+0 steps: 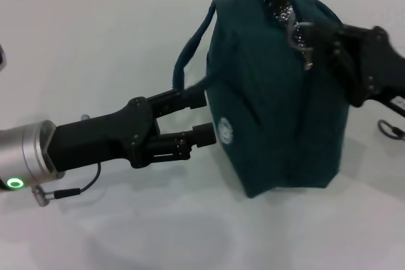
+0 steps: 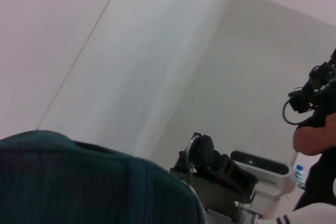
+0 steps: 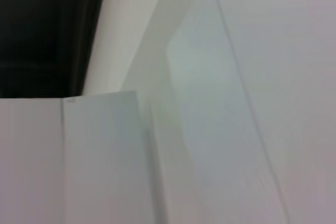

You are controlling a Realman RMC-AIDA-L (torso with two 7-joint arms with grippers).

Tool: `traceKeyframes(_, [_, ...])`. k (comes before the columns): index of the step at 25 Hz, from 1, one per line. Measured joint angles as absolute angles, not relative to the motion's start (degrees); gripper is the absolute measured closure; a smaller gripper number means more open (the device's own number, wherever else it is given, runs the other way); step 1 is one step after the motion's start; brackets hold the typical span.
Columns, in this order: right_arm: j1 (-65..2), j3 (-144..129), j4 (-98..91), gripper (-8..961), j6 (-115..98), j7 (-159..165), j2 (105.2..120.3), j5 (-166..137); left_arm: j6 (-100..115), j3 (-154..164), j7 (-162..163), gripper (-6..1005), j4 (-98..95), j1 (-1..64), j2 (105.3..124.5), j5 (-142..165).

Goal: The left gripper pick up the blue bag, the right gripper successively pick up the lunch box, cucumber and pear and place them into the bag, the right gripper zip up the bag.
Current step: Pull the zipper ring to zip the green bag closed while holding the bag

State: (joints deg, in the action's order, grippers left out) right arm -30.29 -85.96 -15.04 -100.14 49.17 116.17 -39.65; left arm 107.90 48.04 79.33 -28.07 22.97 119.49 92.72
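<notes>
The blue bag [image 1: 272, 105] stands upright on the white table [image 1: 95, 49], its top partly open with silver lining showing at the back. My left gripper [image 1: 201, 117] is open at the bag's left side, fingertips against the fabric by the white logo; a handle loop [image 1: 190, 49] hangs over the upper finger. My right gripper [image 1: 310, 39] reaches in from the right at the bag's top edge, shut on the silver zipper pull [image 1: 307, 60]. The left wrist view shows teal bag fabric [image 2: 79, 182] and the right gripper [image 2: 212, 162] beyond it. Lunch box, cucumber and pear are out of view.
A small cable loop hangs from the right wrist. A thin cable [image 1: 73, 189] dangles below the left wrist. A person with a camera [image 2: 315, 108] stands in the background of the left wrist view.
</notes>
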Motion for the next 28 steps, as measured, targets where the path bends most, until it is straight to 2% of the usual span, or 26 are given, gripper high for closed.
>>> traceKeyframes(12, [-34.98, -89.47, -15.72, 936, -94.73, 50.13, 116.19, -39.36, 99.59, 47.58, 66.48, 175, -22.28, 22.09, 119.86, 86.72])
traceKeyframes(28, [-35.00, -89.42, -17.12, 936, -92.87, 50.04, 116.19, -39.28, 92.73, 47.99, 60.16, 233, -14.65, 28.45, 120.34, 85.88])
